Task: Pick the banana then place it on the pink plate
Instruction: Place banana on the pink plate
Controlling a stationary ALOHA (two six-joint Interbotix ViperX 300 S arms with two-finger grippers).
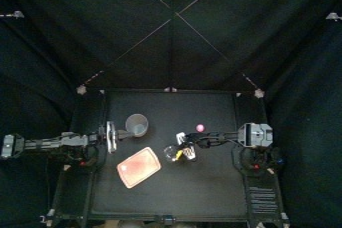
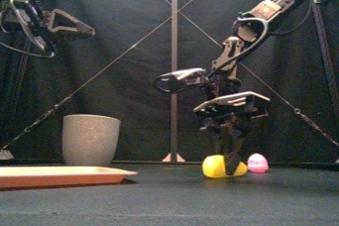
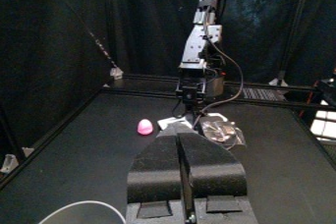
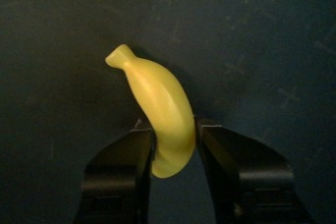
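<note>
Right gripper [image 2: 228, 157] clamps the banana [image 4: 157, 100] low over the table [image 1: 214, 187], well right of the pink plate [image 1: 138, 166]; open tabletop lies between them; the plate lies clear of the table edges; left gripper [image 3: 184, 140], jaws together, hangs high behind it.

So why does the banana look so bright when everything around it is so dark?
Right wrist view: light catches the banana, a pale sheen along its curve, and the black table behind is dim. Front view: black curtains give back little light, so the banana and the pink toy stand out; no clear shadow shows under them.
</note>
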